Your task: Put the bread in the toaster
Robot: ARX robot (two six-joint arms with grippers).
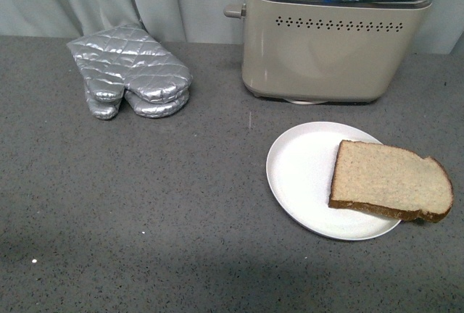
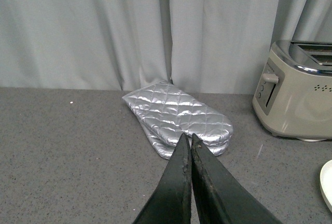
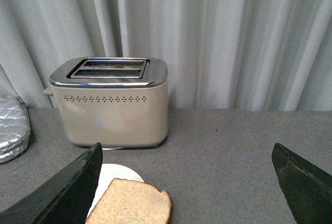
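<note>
Front view: bread [image 1: 391, 180] overhangs plate [image 1: 301, 175] rim.

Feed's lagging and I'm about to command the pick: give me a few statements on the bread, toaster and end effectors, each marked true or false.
1. The bread lies on the plate. True.
2. The toaster already holds a slice. False: no bread shows in its slots in the right wrist view.
3. The left end effector is open. False: its fingers are pressed together.
4. The right end effector is open and holds nothing. True.
5. The mitts lie to the right of the toaster. False: they lie to its left in the front view.
</note>
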